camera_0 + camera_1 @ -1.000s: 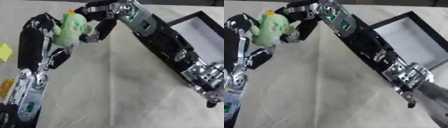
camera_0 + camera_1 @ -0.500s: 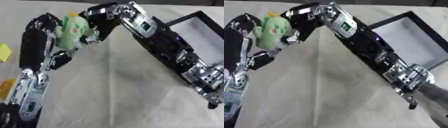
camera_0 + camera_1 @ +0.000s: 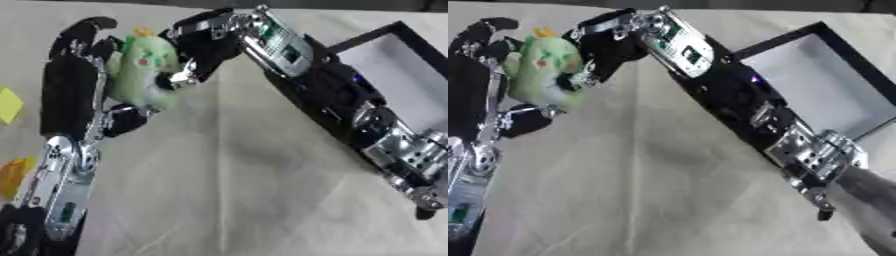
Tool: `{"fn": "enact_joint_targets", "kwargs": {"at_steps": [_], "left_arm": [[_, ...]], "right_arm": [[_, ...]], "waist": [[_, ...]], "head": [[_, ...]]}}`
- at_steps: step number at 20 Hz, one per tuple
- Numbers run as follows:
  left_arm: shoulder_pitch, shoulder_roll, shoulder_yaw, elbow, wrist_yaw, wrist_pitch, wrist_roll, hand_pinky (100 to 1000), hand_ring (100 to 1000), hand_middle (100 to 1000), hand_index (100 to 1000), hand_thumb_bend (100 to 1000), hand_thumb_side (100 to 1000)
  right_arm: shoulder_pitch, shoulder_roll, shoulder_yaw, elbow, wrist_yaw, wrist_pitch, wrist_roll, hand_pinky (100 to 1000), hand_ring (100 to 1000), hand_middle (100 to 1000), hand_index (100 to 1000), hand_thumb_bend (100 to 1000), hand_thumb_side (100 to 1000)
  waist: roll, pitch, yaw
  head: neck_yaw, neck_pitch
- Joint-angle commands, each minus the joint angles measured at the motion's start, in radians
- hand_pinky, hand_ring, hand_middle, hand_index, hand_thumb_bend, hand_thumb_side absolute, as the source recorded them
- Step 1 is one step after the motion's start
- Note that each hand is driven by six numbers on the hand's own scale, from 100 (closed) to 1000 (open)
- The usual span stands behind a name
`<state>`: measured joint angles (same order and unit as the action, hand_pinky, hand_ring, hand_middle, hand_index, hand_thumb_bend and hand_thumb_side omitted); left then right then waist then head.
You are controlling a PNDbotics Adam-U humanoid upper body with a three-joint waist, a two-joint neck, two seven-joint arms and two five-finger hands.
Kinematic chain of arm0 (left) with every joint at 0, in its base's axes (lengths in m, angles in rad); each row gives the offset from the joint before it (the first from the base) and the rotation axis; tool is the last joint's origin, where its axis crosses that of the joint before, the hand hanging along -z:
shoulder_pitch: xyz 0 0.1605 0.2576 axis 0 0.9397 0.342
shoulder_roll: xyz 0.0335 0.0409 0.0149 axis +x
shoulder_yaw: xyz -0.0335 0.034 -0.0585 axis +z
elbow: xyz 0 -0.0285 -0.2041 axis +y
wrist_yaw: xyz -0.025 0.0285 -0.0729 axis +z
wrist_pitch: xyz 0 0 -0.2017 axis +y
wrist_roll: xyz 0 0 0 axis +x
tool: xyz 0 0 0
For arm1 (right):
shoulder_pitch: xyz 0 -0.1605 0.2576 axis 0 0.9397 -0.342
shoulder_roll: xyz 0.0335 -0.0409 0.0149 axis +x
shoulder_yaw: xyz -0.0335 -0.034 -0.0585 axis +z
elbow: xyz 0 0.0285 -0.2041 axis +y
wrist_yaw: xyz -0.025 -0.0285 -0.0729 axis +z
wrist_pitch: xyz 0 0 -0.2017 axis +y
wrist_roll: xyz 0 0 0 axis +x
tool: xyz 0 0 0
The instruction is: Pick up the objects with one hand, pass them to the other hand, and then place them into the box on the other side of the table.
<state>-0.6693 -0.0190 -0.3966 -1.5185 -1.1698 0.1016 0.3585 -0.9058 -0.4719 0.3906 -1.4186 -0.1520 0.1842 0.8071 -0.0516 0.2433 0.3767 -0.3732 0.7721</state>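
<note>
Toy: a green plush (image 3: 140,70) with a small yellow crest, held up above the surface at the far left, between the two hands.
Left hand: the left hand (image 3: 74,82) stands behind the toy, palm toward it, fingers (image 3: 87,27) opening away at its left side and thumb curled under its base.
Right hand: the right hand (image 3: 206,47) reaches across from the right, its fingers closed on the toy's right side, gripping it while the left hand opens to let go.
Box: the black-rimmed box (image 3: 842,47) lies at the far right edge, its pale floor partly hidden by the right forearm.
Open room: the cloth-covered surface (image 3: 227,200) is bare through the middle and near side; yellow pieces (image 3: 9,105) lie at the left edge.
Change: half a second ago the right fingers sat a little higher on the toy; they now wrap lower on its side.
</note>
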Motion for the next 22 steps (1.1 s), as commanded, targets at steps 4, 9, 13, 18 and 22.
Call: {"fn": "enact_joint_targets", "kwargs": {"at_steps": [4, 9, 13, 18, 22], "left_arm": [[-0.012, -0.002, 0.001, -0.005, -0.016, 0.013, -0.006, 853, 825, 734, 851, 940, 209], [-0.001, -0.001, 0.014, 0.002, -0.012, 0.054, -0.008, 858, 831, 738, 858, 940, 227], [0.006, 0.002, 0.023, 0.010, 0.002, 0.093, -0.008, 853, 829, 735, 854, 936, 227], [0.013, 0.014, 0.030, 0.012, 0.015, 0.104, -0.004, 846, 823, 729, 847, 928, 223], [0.026, 0.029, 0.035, 0.020, 0.026, 0.101, -0.003, 838, 817, 721, 832, 906, 249]], "right_arm": [[-0.020, -0.031, -0.014, -0.030, -0.029, -0.008, -0.034, 851, 569, 445, 658, 100, 212], [-0.017, -0.044, -0.018, -0.032, -0.031, -0.024, -0.064, 851, 569, 441, 652, 100, 219], [-0.016, -0.051, -0.019, -0.032, -0.031, -0.034, -0.080, 850, 571, 441, 651, 100, 221], [-0.014, -0.072, -0.026, -0.031, -0.041, -0.049, -0.103, 850, 572, 443, 651, 100, 220], [-0.012, -0.107, -0.044, -0.035, -0.079, -0.055, -0.132, 853, 575, 447, 655, 100, 202]], "waist": [[-0.002, -0.017, -0.006], [0.001, -0.021, -0.014], [0.002, -0.025, -0.019], [0.005, -0.034, -0.031], [0.011, -0.047, -0.049]], "head": [[0.000, -0.002], [0.006, -0.002], [0.010, -0.002], [0.019, -0.002], [0.019, -0.002]]}}
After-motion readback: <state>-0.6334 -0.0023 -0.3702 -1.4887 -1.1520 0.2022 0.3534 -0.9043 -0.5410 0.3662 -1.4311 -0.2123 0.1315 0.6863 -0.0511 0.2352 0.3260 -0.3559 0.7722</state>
